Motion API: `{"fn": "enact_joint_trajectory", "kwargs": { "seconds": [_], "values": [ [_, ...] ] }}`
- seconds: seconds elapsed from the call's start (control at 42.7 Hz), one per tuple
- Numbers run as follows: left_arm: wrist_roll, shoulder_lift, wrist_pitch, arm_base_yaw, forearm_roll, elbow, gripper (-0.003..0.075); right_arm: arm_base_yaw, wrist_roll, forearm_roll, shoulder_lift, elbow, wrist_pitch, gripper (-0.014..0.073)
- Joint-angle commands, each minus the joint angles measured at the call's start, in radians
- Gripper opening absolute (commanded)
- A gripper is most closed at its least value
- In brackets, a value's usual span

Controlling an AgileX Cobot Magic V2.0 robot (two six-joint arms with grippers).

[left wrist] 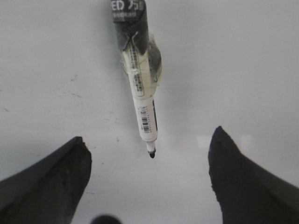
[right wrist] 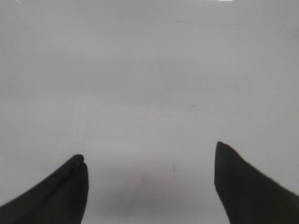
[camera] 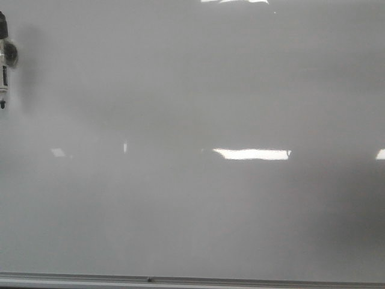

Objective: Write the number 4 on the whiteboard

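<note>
On the large glossy pale grey-white whiteboard no stroke shows, so the 4 remains unwritten; both grippers gape wide, the white black-tipped marker ungripped.

Soft, hazy light over the whiteboard, bright white glare bars at centre-right and twelve o'clock in the front view, a dim shadow pooling toward four o'clock, the marker fairly sharp in the left wrist view while the dark fingers blur.
</note>
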Motion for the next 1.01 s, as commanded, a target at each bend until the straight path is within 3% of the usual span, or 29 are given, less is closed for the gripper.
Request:
{"fn": "enact_joint_trajectory", "kwargs": {
  "seconds": [0.0, 0.491, 0.585, 0.819, 0.983],
  "values": [
    [-0.007, 0.039, -0.094, -0.008, -0.029, -0.062, 0.0513, 0.002, -0.011, -0.011, 0.002, -0.035, -0.07, 0.058],
    [-0.007, 0.192, -0.22, -0.008, -0.03, -0.098, 0.0505, 0.002, -0.011, -0.011, 0.002, -0.035, -0.07, 0.058],
    [-0.007, 0.2, -0.224, -0.008, -0.03, -0.098, 0.0449, 0.002, -0.011, -0.011, 0.002, -0.035, -0.069, 0.058],
    [-0.007, 0.211, -0.224, -0.008, -0.03, -0.098, 0.0217, 0.002, -0.011, -0.011, 0.002, -0.035, -0.069, 0.058],
    [-0.007, 0.209, -0.201, -0.008, -0.03, -0.1, 0.0113, 0.002, -0.011, -0.011, 0.002, -0.035, -0.072, 0.058]
  ]
}}
